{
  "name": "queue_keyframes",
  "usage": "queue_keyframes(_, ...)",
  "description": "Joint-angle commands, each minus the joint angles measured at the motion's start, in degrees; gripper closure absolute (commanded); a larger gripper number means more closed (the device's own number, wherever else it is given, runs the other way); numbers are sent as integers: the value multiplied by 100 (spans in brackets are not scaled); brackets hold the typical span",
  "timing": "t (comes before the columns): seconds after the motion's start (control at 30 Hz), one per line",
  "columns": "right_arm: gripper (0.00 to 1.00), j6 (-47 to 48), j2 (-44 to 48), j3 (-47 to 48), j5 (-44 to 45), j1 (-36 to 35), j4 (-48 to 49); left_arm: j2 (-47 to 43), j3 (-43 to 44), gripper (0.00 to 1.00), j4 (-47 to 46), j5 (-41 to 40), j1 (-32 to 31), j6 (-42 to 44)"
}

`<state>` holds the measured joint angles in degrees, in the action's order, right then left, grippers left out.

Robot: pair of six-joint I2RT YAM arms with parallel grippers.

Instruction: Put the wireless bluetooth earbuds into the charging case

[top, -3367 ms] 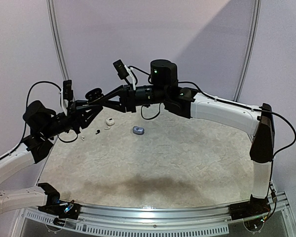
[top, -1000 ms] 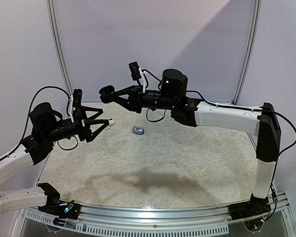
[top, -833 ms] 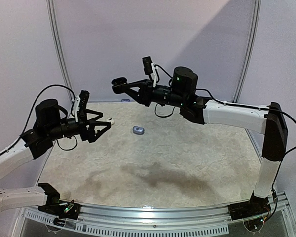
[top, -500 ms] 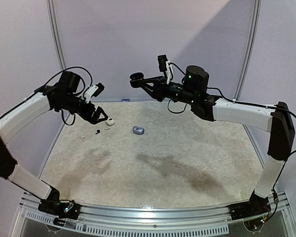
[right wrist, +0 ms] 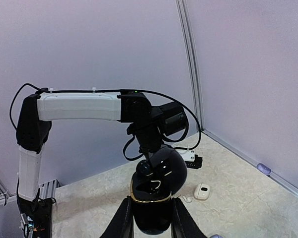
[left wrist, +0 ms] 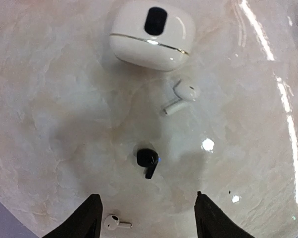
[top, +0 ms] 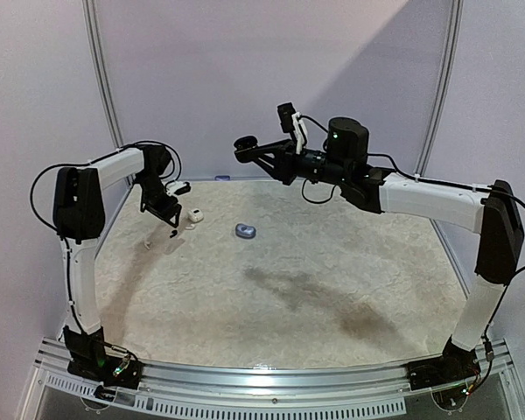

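Hanging nose-down at the left of the overhead view, the left gripper (left wrist: 147, 206) has its jaws spread wide with nothing between them. In its wrist view, a white earbud (left wrist: 115, 223) lies at the bottom edge just beside the lower-left finger. A black earbud (left wrist: 147, 161) lies at centre, a second white earbud (left wrist: 182, 95) up and right of it, and a closed white case (left wrist: 151, 34) at the top. Further right in the overhead view sits a grey-blue case (top: 245, 230). At upper centre, the right gripper (right wrist: 151, 220) pinches a black charging case (right wrist: 154, 191), lid open, in the air.
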<state>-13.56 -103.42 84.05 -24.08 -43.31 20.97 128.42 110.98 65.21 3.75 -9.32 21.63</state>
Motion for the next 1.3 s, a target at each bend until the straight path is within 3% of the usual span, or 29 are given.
queue_keyframes(0.0,100,39,-42,250,-46,40,-211,360,401,40,158,-153,38,39)
queue_keyframes(0.3,100,34,-135,448,-84,36,-450,792,389,43,122,250,45,-114)
queue_keyframes(0.9,100,51,-93,428,-115,41,-557,901,217,64,17,290,53,-335)
queue_keyframes(1.27,100,44,-24,368,-119,41,-559,646,-145,87,-88,415,47,-529)
